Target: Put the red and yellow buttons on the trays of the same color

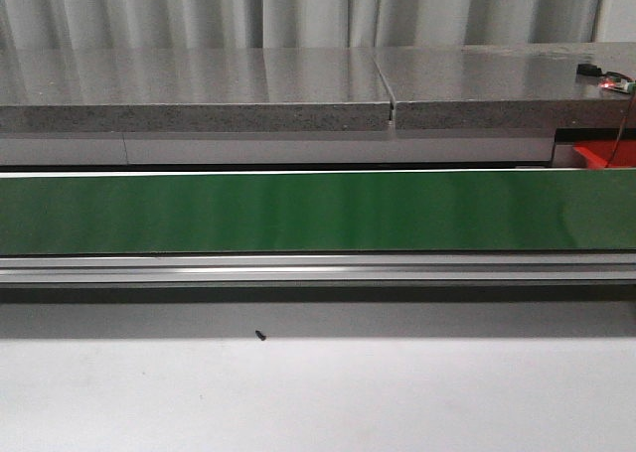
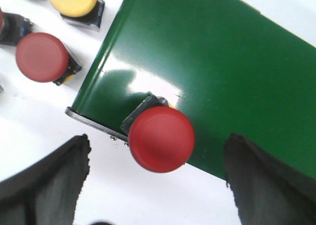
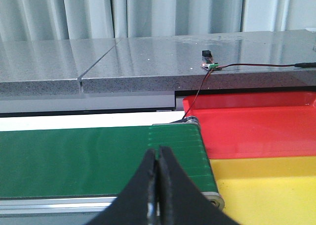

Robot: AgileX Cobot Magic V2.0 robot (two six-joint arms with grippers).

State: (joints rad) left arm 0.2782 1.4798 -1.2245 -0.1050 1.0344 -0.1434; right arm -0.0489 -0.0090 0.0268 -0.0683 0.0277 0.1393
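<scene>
pale pleated curtain (image 1: 298, 10), grey speckled stone counter (image 1: 199, 89), white table (image 1: 318, 392)

1. A long green belt (image 1: 298, 212) runs across the whole width.
2. A grey stone counter (image 1: 199, 89) lies behind it.
3. A red tray (image 1: 602, 156) shows at the right edge.
4. A small dark speck (image 1: 259, 336) lies on the white table (image 1: 318, 392).

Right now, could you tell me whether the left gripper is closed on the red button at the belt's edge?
No, the left gripper is open, its fingers apart on either side of the red button, not touching it.
</scene>
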